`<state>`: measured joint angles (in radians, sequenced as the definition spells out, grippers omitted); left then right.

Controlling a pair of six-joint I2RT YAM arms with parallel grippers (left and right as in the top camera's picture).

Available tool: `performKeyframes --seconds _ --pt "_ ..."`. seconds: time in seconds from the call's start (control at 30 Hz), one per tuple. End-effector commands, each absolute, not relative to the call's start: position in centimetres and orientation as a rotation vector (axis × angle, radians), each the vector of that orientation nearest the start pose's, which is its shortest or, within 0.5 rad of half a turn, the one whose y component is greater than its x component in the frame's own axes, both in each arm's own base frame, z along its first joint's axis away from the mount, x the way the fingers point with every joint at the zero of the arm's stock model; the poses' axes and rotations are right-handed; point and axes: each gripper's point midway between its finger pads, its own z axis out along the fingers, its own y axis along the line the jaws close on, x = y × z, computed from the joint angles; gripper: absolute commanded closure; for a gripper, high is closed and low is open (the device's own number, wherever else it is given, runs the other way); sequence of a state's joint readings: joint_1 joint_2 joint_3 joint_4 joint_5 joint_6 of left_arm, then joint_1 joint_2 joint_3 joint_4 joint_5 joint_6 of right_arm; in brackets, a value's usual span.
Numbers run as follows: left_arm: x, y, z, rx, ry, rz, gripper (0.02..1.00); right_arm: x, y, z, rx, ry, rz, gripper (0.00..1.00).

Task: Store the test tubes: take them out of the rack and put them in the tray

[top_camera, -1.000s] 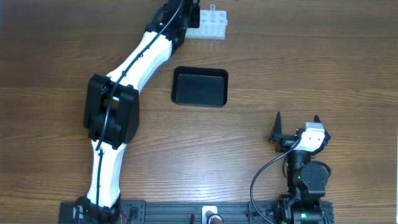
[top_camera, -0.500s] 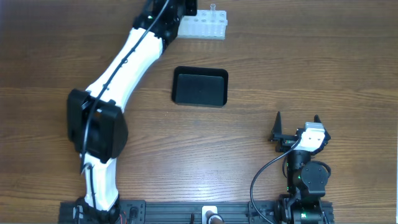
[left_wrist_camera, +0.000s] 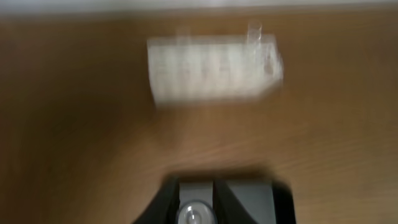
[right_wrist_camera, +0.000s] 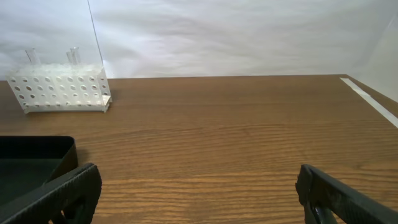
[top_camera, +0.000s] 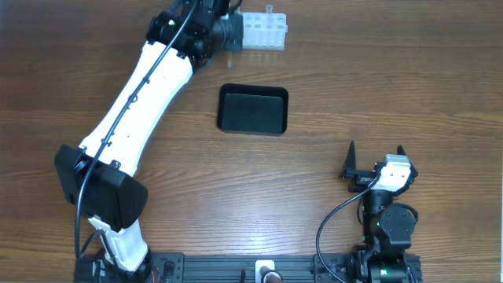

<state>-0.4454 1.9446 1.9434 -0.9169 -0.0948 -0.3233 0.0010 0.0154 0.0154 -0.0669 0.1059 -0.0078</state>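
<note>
The white test tube rack [top_camera: 262, 31] stands at the table's far edge, blurred in the left wrist view [left_wrist_camera: 214, 68]. One clear tube [top_camera: 269, 9] sticks up at its right end; from the right wrist, two tubes [right_wrist_camera: 74, 56] stand in the rack [right_wrist_camera: 60, 90]. My left gripper [top_camera: 228, 35] is lifted just left of the rack, shut on a clear test tube [left_wrist_camera: 194, 214] whose round top shows between the fingers. The empty black tray [top_camera: 253, 110] lies mid-table. My right gripper [top_camera: 376, 161] rests open near its base, far from the rack.
Bare wooden table [top_camera: 393, 79] stretches right of the tray and rack. A white wall rises behind the table's far edge [right_wrist_camera: 249, 37]. The tray lies well to the left of my right gripper.
The left arm has swung leftward and its gripper has drawn away from over the rack to the rack's left side, uncovering more of the rack. The right arm has not moved.
</note>
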Motion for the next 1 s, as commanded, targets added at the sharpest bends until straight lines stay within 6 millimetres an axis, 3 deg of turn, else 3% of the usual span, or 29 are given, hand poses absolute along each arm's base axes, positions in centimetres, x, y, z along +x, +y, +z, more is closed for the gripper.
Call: performKeyframes --seconds 0.03,0.33,0.5,0.7,1.0 --pt "43.8 -20.9 22.0 0.046 2.615 -0.307 0.974 24.6 -1.5 15.9 0.062 1.636 -0.08 0.009" --pt "39.2 -19.8 19.4 0.038 2.845 -0.274 0.976 24.6 -1.5 15.9 0.062 1.636 -0.079 0.007" --pt "38.2 -19.3 17.3 0.039 2.941 -0.218 0.965 24.6 -1.5 15.9 0.062 1.636 -0.08 0.007" --pt "38.2 -19.3 15.6 0.049 2.995 -0.183 0.963 24.6 -1.5 15.9 0.062 1.636 -0.08 0.007" --pt "40.8 -20.4 14.2 0.106 3.003 -0.16 0.943 24.6 -1.5 15.9 0.062 1.636 -0.08 0.007"
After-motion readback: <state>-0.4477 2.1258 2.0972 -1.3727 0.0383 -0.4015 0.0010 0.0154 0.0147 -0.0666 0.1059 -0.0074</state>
